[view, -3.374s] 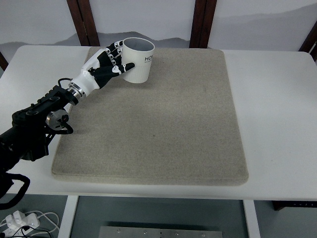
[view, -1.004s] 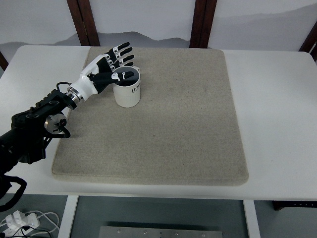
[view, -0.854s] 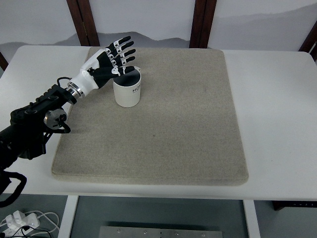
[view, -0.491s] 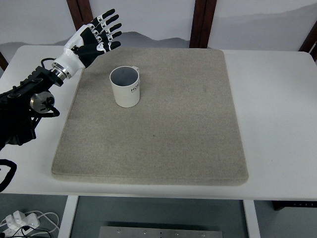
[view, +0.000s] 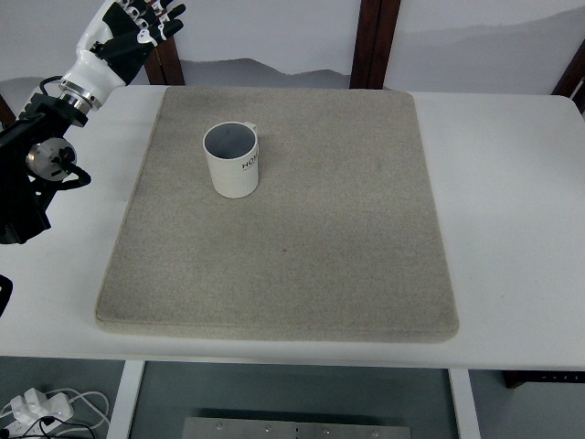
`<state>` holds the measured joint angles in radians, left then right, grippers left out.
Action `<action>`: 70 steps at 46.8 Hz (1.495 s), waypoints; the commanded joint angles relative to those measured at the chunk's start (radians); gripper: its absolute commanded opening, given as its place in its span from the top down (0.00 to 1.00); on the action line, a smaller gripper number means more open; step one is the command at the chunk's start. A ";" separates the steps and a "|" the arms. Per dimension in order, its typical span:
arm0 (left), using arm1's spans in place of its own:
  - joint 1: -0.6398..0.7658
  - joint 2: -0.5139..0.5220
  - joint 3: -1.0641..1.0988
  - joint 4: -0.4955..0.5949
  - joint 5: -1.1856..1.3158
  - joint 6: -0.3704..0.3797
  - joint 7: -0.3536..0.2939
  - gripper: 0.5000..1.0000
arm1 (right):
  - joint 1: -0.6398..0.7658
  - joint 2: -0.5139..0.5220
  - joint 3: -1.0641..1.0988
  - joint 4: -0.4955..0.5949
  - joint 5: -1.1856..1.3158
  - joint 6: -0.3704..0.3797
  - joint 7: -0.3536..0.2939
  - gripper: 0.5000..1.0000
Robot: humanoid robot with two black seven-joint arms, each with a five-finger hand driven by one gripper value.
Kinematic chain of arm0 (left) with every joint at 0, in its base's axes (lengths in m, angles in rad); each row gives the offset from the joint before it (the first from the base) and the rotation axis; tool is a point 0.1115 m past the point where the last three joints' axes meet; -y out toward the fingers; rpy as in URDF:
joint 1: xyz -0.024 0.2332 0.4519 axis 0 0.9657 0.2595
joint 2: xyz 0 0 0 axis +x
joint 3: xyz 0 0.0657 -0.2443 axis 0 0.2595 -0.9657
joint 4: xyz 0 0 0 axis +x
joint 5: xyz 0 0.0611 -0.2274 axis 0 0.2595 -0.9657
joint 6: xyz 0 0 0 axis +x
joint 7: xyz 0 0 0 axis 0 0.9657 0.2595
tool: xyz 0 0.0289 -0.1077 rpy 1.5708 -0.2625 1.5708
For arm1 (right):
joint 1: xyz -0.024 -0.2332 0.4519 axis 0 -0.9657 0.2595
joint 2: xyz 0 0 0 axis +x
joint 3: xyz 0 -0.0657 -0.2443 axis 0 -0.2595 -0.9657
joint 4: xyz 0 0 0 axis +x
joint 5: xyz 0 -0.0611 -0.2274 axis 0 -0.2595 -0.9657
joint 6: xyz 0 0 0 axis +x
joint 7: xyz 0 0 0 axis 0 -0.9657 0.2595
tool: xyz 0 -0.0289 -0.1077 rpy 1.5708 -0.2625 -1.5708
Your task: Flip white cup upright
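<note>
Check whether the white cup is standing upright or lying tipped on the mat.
Upright. The white cup stands on its base on the mat, open mouth facing up, nothing touching it.

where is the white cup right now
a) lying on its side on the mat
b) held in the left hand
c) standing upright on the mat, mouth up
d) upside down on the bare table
c: the white cup stands on the mat with its open mouth showing, and the left hand is well away from it.

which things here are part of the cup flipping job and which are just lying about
Part of the job:
- white cup, upright on the mat
- left hand, fingers open, raised clear at top left

Just there:
- beige mat
- white table
- cables on the floor
</note>
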<state>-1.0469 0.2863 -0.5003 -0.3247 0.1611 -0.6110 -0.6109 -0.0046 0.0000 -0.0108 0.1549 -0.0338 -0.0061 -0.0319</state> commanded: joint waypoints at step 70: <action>0.013 -0.133 -0.024 0.092 -0.420 0.169 0.215 0.01 | -0.008 0.000 0.009 0.006 0.002 0.011 0.001 0.10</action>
<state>-1.0328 0.1533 -0.5231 -0.2313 -0.2591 -0.4448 -0.3972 -0.0123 0.0000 -0.0014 0.1610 -0.0334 0.0046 -0.0291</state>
